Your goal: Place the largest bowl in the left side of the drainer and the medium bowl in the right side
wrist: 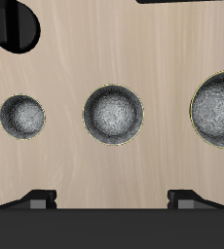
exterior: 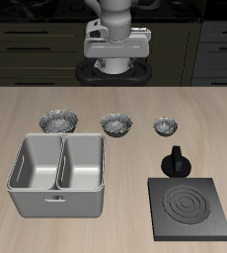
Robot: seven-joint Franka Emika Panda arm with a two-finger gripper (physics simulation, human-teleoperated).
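Three speckled bowls sit in a row on the wooden bench (exterior: 125, 104), behind the drainer (exterior: 59, 176), which stands near the front edge. The largest bowl (exterior: 58, 121) is just behind the drainer's back rim, over the divide between its two compartments. The medium bowl (exterior: 116, 124) sits beside it, a little past the drainer's corner, and the smallest bowl (exterior: 165, 126) lies farther along the same row, well apart from the drainer. All three stand upright, mouths up, none touching another. Both compartments of the drainer show only their bare grey walls and floors.

A flat black burner plate (exterior: 191, 210) with ring grooves lies beside the drainer toward the front edge, and a small black knob-like object (exterior: 177, 163) stands just behind that plate.

The claw (wrist: 112, 197) hangs high above the bench, behind the row of bowls and away from the drainer, holding nothing. In the wrist view its two dark fingertips (wrist: 41, 198) stand wide apart, and the medium bowl (wrist: 113, 114) lies roughly in line with the gap between them, far below. The largest bowl (wrist: 217, 110) shows partly cut by the frame edge and the smallest bowl (wrist: 22, 116) on the other flank. The arm itself (exterior: 116, 40) rises at the back of the bench.
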